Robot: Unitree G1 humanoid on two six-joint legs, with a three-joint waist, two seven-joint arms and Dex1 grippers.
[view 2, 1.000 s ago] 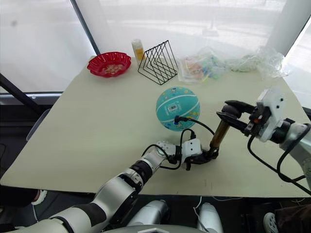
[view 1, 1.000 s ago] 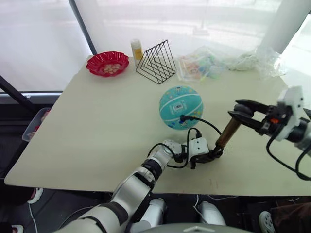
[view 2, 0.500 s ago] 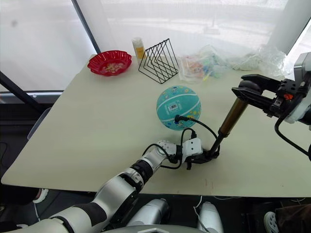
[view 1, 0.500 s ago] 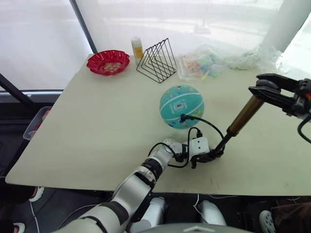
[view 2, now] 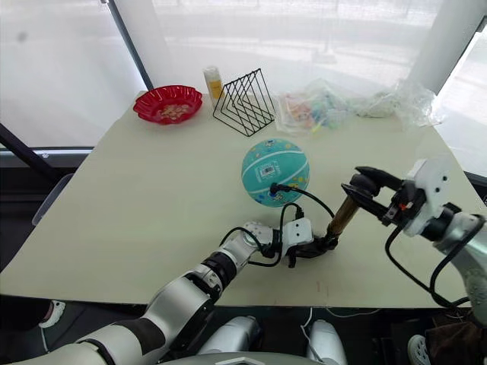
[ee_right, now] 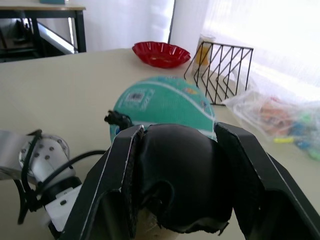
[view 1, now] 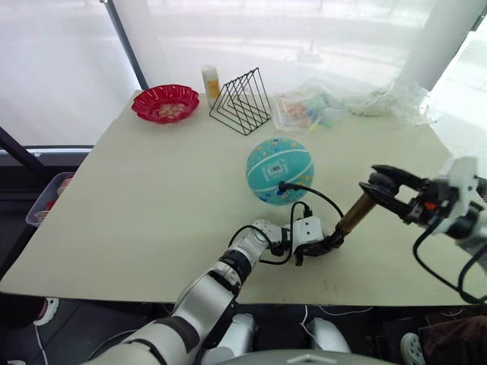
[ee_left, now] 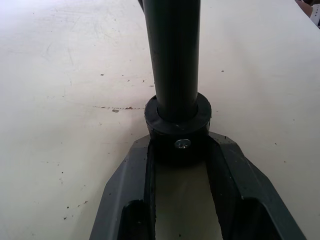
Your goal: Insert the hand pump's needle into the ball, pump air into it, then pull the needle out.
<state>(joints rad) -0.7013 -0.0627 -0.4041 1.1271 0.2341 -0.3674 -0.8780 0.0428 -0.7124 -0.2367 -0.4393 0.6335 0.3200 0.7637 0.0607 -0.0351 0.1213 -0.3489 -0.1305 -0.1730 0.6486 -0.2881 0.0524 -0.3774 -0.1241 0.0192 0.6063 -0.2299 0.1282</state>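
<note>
One teal-blue ball [view 1: 279, 170], round and full, with white stripes and small cartoon prints, sits near the middle of a pale table [view 1: 137, 198]. A thin black hose [view 1: 323, 196] plugs into the ball's near side and arcs down toward the hand pump [view 1: 346, 221], whose bronze-gold cylinder leans up from the tabletop toward the robot's right. The needle itself is too small to make out where the hose meets the ball. The left gripper [view 1: 325, 245] lies low on the table with its two black fingers [ee_left: 125, 200] clamped around the pump's black base cap. The right gripper [view 1: 378, 188] is closed on the black T-handle at the pump's upper end, one finger on each side. Along the table's far edge stand a red scalloped bowl [view 1: 165, 103], a small yellow bottle [view 1: 211, 81], a black wire rack [view 1: 241, 103] and a crinkled clear plastic bag [view 1: 319, 108] of colourful items.
</note>
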